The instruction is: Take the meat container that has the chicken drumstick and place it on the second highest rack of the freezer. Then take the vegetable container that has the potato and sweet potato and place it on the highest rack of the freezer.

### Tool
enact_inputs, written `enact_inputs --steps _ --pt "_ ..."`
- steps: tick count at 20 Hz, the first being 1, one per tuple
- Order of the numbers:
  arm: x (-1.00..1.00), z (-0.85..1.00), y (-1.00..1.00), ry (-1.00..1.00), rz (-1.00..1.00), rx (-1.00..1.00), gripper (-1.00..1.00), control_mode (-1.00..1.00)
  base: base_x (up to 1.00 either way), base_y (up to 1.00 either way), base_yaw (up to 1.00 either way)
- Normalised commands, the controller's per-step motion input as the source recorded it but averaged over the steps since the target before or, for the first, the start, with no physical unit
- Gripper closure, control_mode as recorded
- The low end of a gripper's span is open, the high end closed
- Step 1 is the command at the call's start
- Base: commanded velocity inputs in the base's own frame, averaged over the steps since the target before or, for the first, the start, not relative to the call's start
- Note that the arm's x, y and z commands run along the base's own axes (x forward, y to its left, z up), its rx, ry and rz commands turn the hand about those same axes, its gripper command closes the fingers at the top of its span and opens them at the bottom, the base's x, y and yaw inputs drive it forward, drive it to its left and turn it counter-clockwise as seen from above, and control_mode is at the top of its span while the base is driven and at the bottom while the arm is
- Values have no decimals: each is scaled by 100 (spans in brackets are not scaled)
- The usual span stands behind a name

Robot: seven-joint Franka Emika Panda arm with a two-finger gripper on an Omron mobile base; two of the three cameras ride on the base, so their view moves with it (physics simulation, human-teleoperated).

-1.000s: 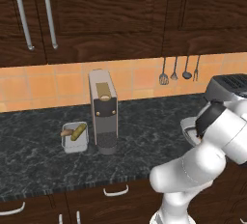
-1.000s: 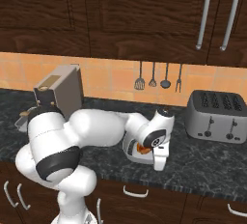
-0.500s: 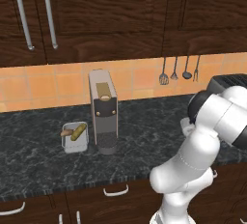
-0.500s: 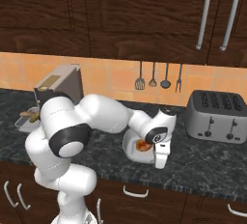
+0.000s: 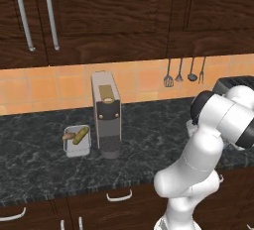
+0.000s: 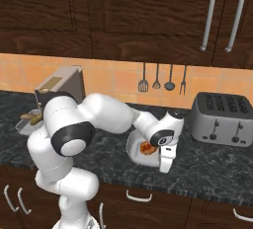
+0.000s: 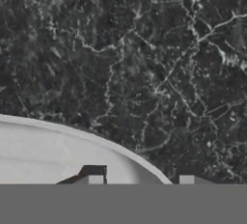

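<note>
Step in hand: by the look of it, the first grasp, on the meat container [image 6: 141, 150] that holds the chicken drumstick [image 6: 147, 147].
Meat container: a round white tub on the dark marble counter [image 6: 212, 166], in front of the wall utensils and left of the toaster [image 6: 225, 119]; the orange-brown drumstick shows inside it.
Gripper: the gripper [image 7: 140, 182] points down at the tub's near-right edge; in the hand view the white rim [image 7: 99, 141] curves between the two finger tips, one tip inside the wall, one outside on the counter side.
Finger state: the jaws straddle the rim at a middling gap; whether they already pinch the wall cannot be told.
Doing it well: the jaws should probably close squarely across the wall, deep enough that the rim cannot slip out, then lift straight up, level, so the drumstick stays inside.
Risk: a shallow one-sided bite may tilt or spin the tub as it rises.
Vegetable container: a square white tub [image 5: 78, 141] well apart, left of the coffee machine [image 5: 106, 115]; untouched, for the later step.
Freezer: its place cannot be told.
</note>
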Motion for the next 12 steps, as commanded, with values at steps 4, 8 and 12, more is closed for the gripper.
enact_inputs --steps 4,8,12 --pt "0 -1 7 0 -8 0 100 -100 0 0 0" --pt "-12 17 2 0 -4 -1 100 -100 0 0 0" --pt "-39 64 24 -17 0 -7 100 -100 0 0 0"
